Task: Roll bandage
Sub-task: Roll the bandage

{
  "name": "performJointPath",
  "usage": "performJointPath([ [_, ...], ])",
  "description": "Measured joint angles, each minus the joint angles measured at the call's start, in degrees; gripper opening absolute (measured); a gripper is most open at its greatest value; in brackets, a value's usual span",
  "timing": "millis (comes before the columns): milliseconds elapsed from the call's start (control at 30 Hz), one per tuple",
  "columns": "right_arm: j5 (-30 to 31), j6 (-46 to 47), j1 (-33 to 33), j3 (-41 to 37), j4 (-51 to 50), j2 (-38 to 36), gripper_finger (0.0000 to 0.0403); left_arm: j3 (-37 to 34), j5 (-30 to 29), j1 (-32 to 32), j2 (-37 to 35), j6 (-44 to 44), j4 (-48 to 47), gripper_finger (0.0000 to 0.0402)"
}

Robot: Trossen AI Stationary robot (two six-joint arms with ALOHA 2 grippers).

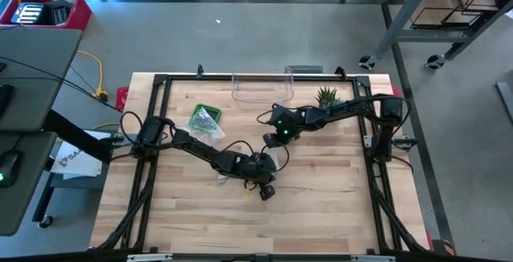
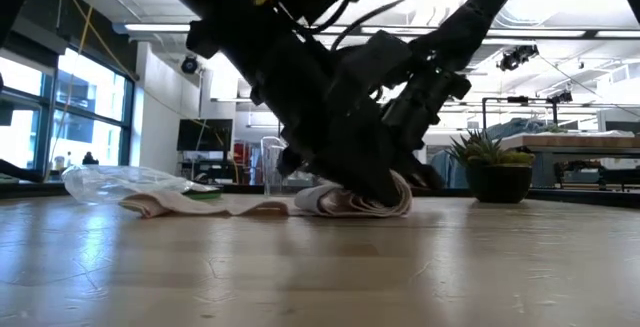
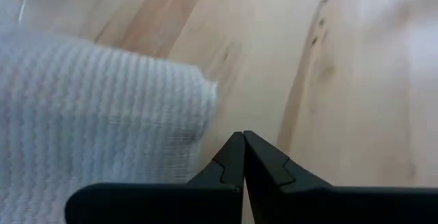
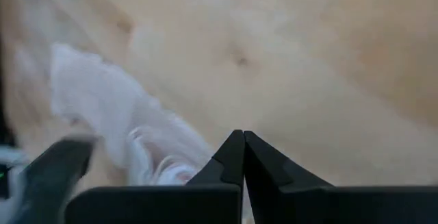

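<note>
A white waffle-weave bandage [image 2: 360,202] lies partly rolled on the wooden table near its middle. Its loose tail [image 2: 200,205] trails flat toward the table's left. In the high view the roll [image 1: 280,159] shows between the two grippers. My left gripper [image 3: 244,138] is shut and reaches in from the left, its tips right beside the bandage's edge [image 3: 198,107]. My right gripper [image 4: 244,138] is shut too. It comes from the far right and stands beside the roll's layered end [image 4: 161,166]. In the low view both dark grippers crowd over the roll. My left gripper slants down from the table's left, its shut fingers [image 3: 229,159] at the bandage's side edge [image 3: 202,125]. Whether they touch the cloth I cannot tell. My right gripper slants down from the far right. Its shut fingers [image 4: 229,159] are next to the roll's spiral end [image 4: 171,169], and the gripper hides any contact.
A green tray with a clear plastic bag [image 1: 206,118] sits at the far left. A clear container [image 1: 260,86] and a small potted plant [image 1: 327,97] stand along the far edge. A black frame [image 1: 156,82] borders the table. Bare wood lies toward the near edge.
</note>
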Motion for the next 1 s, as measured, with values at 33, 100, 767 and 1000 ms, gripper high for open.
performJointPath([
  [33,1.19,0.00,-0.02,0.00,-0.52,0.00,0.0000,0.06,-0.03,0.00,-0.05,0.46,0.25,0.0000],
  [100,2.04,0.02,-0.02,-0.02,-0.97,0.02,0.0000,0.08,-0.50,0.09,-0.08,2.05,0.19,0.0000],
  [767,-0.26,3.67,5.08,-0.02,-4.24,0.03,0.0000,0.06,0.48,1.20,-0.06,4.00,-4.43,0.0000],
  [1000,2.61,3.63,1.82,-0.09,-3.89,-3.89,0.0000,0.08,0.59,0.81,-2.55,4.65,-4.25,0.0000],
])
